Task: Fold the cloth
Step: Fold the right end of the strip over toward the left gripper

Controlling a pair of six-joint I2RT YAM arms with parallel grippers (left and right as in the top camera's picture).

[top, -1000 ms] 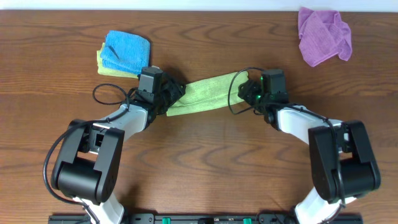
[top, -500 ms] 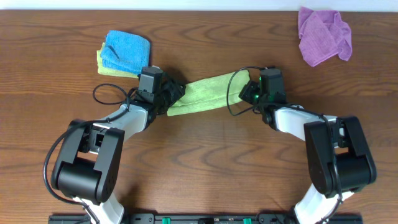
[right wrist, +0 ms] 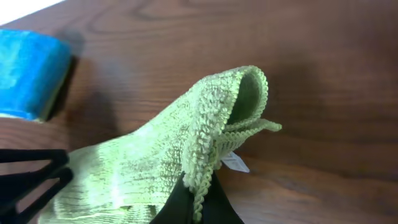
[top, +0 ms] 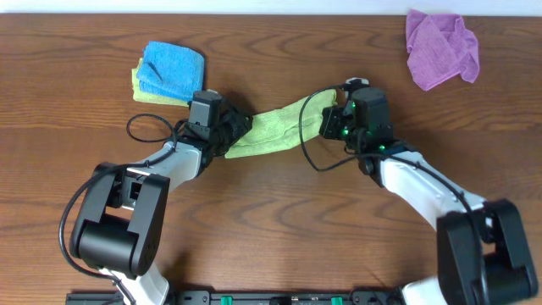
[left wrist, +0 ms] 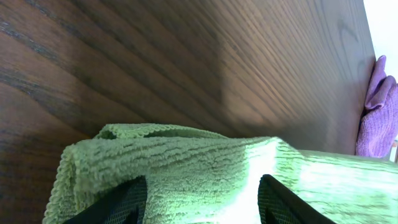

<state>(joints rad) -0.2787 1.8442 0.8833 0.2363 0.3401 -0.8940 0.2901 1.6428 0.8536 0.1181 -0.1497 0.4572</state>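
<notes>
The green cloth (top: pixel 269 129), lying just right of the blue towel (top: pixel 172 68) on the surface (top: pixel 271 220), is looking light, soft and limp, best held by its hems. The right claw (right wrist: pixel 193 202) is pinching its raised corner; the left claw (left wrist: pixel 202 199) is standing spread astride the other end, tips cropped.

Robot lab: left arm (top: pixel 165 161), right arm (top: pixel 423 182) at wooden table (top: pixel 279 229).
</notes>
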